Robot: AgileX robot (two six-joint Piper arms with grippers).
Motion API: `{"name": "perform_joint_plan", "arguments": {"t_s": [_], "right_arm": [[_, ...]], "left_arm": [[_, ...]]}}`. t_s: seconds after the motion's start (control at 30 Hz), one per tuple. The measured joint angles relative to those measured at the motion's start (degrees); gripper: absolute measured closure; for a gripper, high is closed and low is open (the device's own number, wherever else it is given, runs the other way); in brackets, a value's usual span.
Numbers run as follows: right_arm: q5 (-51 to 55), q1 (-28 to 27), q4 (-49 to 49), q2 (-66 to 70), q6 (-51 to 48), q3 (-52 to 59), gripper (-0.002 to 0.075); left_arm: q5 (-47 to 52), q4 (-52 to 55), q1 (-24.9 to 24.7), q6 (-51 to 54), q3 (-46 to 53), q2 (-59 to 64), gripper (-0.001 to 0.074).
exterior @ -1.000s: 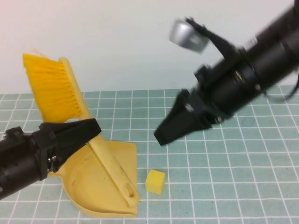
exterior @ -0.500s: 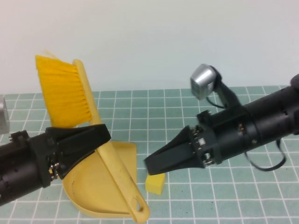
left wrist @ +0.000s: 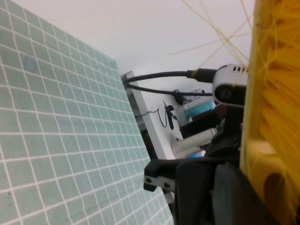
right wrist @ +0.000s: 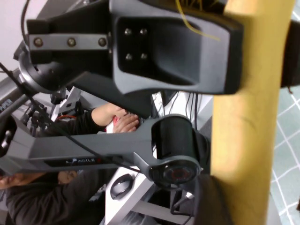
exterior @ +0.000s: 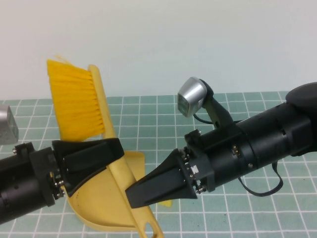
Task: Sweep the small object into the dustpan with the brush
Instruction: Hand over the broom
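Observation:
My left gripper (exterior: 96, 152) is shut on the handle of the yellow brush (exterior: 77, 104) and holds it upright, bristles up, over the yellow dustpan (exterior: 96, 203) on the green grid mat. My right gripper (exterior: 132, 194) has reached in from the right, at the lower handle (exterior: 148, 225). In the right wrist view the handle (right wrist: 248, 117) runs between the right gripper's (right wrist: 255, 206) open fingers, with mat showing on one side, and the left gripper (right wrist: 173, 47) clamps it farther up. The left wrist view shows the brush (left wrist: 274, 93) against one finger (left wrist: 225, 197). The small yellow cube is hidden behind my right gripper.
The green grid mat (exterior: 257, 213) stretches to the right of the dustpan. A plain white wall (exterior: 163, 44) stands behind the mat's far edge. The right arm (exterior: 267, 144) crosses the middle of the mat.
My right gripper has swung down and left to the brush handle and now covers the cube. My left gripper has carried the brush a little to the right.

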Motion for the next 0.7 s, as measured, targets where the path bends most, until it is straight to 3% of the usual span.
{"name": "perform_joint_plan", "arguments": {"t_s": [0.3, 0.4, 0.5, 0.63, 0.7], "right_arm": [[-0.1, 4.1, 2.4, 0.0, -0.4, 0.0, 0.0355], [-0.3, 5.0, 3.1, 0.0, -0.9, 0.0, 0.0407], [-1.0, 5.2, 3.1, 0.0, -1.1, 0.1, 0.0538], [-1.0, 5.2, 3.7, 0.0, -2.0, 0.1, 0.0556], [-1.1, 5.2, 3.9, 0.0, -2.7, 0.1, 0.0556]], "left_arm": [[1.1, 0.0, 0.0, -0.1, 0.0, 0.0, 0.0735], [1.4, 0.0, 0.0, -0.1, 0.0, 0.0, 0.0735], [1.5, 0.0, 0.0, 0.4, 0.0, 0.0, 0.0735], [1.5, 0.0, 0.0, 2.7, 0.0, 0.0, 0.0729], [1.5, 0.0, 0.0, 4.3, 0.0, 0.0, 0.0678]]}}
